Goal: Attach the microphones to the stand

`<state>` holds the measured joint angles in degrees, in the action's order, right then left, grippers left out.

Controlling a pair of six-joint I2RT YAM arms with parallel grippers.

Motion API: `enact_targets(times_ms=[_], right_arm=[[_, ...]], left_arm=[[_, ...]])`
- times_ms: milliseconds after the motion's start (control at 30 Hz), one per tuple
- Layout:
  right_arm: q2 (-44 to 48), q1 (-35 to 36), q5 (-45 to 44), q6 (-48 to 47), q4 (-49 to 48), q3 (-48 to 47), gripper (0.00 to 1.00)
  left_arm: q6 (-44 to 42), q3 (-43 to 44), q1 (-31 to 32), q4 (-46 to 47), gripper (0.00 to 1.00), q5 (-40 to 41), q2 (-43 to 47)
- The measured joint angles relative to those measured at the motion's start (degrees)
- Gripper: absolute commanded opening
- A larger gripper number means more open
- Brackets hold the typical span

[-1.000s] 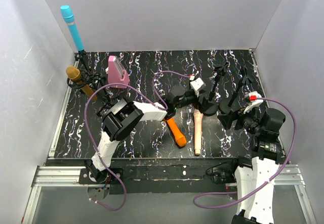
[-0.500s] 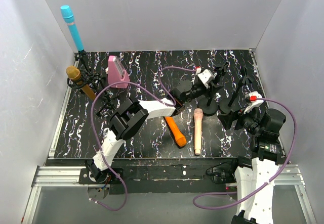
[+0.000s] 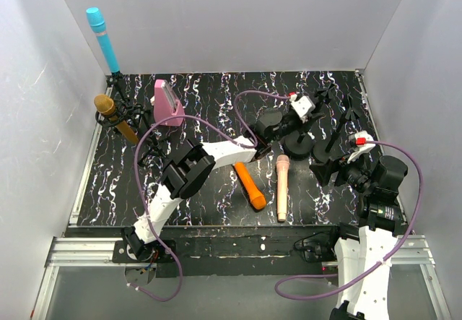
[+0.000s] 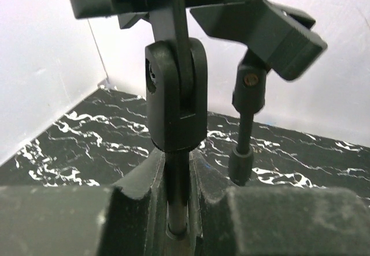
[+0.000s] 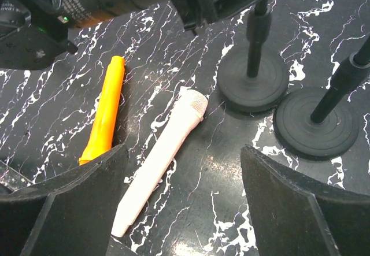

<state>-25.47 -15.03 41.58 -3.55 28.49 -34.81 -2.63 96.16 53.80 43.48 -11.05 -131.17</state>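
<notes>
Currently the left pincer [image 4: 177,195] is closed tight on the thin upright rod of the stand [image 4: 175,97], just below its clip joint. This is probably to carry the stand to another place on the counter. The right pincer [image 5: 180,195] hangs wide open and empty above the peach-pink microphone [image 5: 165,152]. That microphone lies flat on the counter [image 5: 214,152] beside the orange microphone [image 5: 104,108]. The cyan microphone [image 3: 103,40] and gold microphone [image 3: 114,115] already sit mounted at the far left. One second earlier the left pincer stood wide open, short of the rod. The right arm has not moved.
</notes>
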Motion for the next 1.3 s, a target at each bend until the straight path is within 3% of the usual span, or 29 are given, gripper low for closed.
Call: enact_targets(times_ms=[300, 467, 633, 900, 1133, 1300], right_arm=[[0.0, 0.0, 1.0, -0.4, 0.0, 0.0, 0.85], [0.0, 0.0, 1.5, -0.9, 0.0, 0.0, 0.85], [0.0, 0.0, 2.3, -1.1, 0.0, 0.0, 0.85], [0.0, 0.0, 3.6, -1.3, 0.1, 0.0, 0.85], [0.0, -0.3, 4.7, -2.1, 0.3, 0.0, 0.85], [0.0, -0.3, 5.3, -2.6, 0.4, 0.0, 0.85]], left_arm=[[-2.9, 5.0, -2.6, -2.7, 0.00, -0.3, -1.1], [-2.4, -1.8, -7.2, -5.2, 0.00, -6.3, 3.5], [-0.7, -12.8, -14.5, -11.1, 0.00, -16.3, 16.3], [-0.9, -23.0, -27.1, -21.3, 0.00, -31.7, 45.9], [-2.1, -36.8, -28.4, -30.7, 0.00, -43.1, 66.5], [-0.1, -47.7, -28.2, -30.2, 0.00, -43.9, 70.4]])
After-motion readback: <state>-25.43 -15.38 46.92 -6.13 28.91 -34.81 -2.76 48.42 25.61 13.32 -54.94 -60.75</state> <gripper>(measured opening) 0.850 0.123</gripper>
